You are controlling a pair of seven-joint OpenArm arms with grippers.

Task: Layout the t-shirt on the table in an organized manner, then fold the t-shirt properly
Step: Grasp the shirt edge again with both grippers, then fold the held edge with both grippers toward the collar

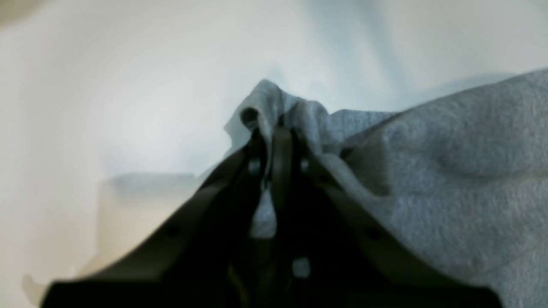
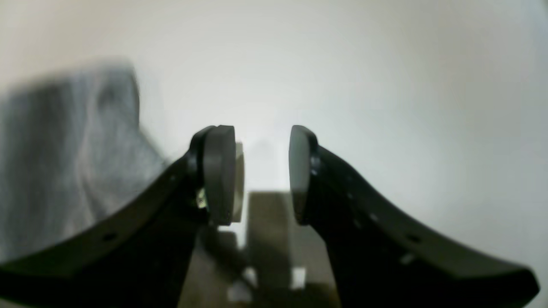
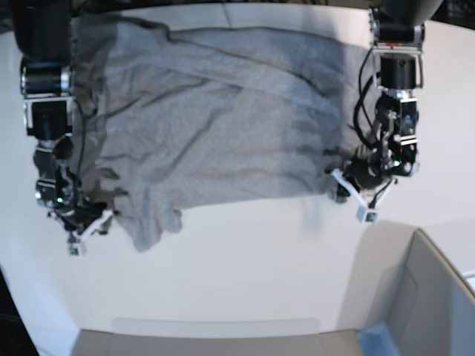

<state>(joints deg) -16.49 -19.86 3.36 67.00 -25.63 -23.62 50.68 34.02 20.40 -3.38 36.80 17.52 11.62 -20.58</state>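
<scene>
Where the grey t-shirt point(image 3: 215, 119) lies spread across the far half of the white table point(image 3: 237, 274), it is wrinkled rather than flat, with long creases running diagonally across the body and the near hem uneven. One lower corner bunches and droops toward the near side on the base view's left; no lettering shows from this angle. Fabric is soft heather grey, visibly napped in the left wrist view.

Left gripper point(image 1: 274, 132): jaws together, clamped on a gathered fold at the t-shirt's edge; cloth puckers up around the tips and drapes off to the right of that view. In the base view this arm sits on the right, at the shirt's side edge.

Right gripper point(image 2: 261, 171): jaws apart, nothing between the pads, only bare table beyond them. Shirt fabric lies just beside it, to the left of that view, blurred. In the base view this gripper point(image 3: 78, 222) is low at the left, near the bunched corner; contact with cloth cannot be told.

A grey bin point(image 3: 423, 297) stands at the near right corner, well apart from the shirt.

Count: one t-shirt, one table, two grippers, one bin.
</scene>
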